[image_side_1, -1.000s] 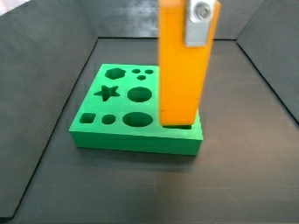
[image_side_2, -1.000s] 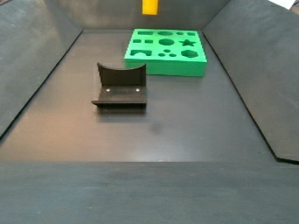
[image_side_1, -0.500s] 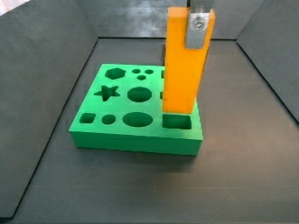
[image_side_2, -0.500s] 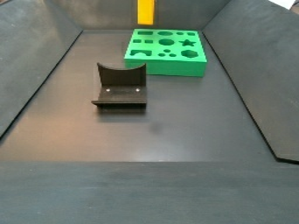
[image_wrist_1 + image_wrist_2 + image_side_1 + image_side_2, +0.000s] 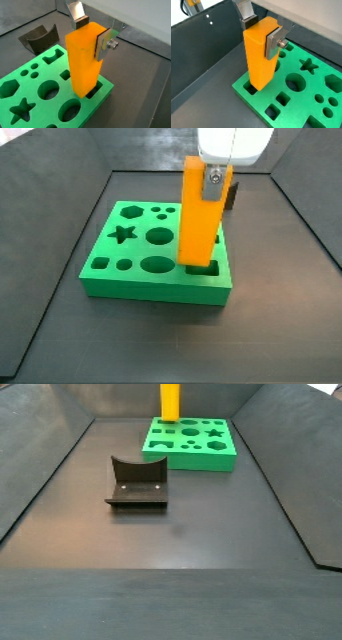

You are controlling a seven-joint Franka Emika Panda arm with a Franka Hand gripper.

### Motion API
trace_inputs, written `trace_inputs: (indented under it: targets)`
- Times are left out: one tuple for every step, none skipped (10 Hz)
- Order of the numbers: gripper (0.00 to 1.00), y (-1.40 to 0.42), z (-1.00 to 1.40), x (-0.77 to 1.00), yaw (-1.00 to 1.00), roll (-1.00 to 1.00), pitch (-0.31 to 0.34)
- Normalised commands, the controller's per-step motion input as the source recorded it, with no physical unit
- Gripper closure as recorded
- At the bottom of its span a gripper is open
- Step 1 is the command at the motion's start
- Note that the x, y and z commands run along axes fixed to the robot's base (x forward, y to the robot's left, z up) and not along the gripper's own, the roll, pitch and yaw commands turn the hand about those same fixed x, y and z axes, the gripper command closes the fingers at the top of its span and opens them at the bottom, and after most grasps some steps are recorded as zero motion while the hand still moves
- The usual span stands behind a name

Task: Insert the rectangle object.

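A: so what's changing with the rectangle object [image 5: 199, 213]?

B: it's coming down. 1 second ago its lower end was hanging above the green block [image 5: 136, 253]; now it's just above the rectangular slot [image 5: 252, 88] at the block's near right corner in a side view.

A: and the claw [image 5: 90, 31]?

B: still clamped on the bar's top end, holding it upright. Insertion hasn't started yet, I'd say.

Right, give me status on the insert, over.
Gripper above the green block, shut on the rectangle object. Bar upright, lower end just above the corner rectangular slot. Nothing in the way; dark holder apart.
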Motion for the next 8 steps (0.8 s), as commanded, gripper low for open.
trace_inputs:
  targets:
    - [1.0,-0.25,-0.09,0.32,-0.35,-0.1,0.086]
    - [1.0,-0.14,-0.11,0.29,-0.29,-0.06,0.071]
    - [1.0,0.0,-0.14,0.2,-0.2,-0.02,0.084]
    - [1.0,0.03,-0.16,0.05,-0.09,0.0,0.057]
    - [1.0,0.09,-0.19,-0.11,0.0,0.0,0.0]
    - [1.0,0.0,-0.25,-0.32,0.03,0.0,0.0]
    - [1.0,-0.13,-0.31,0.0,0.06,0.02,0.0]
    - [1.0,-0.27,-0.37,0.19,0.04,0.01,0.01]
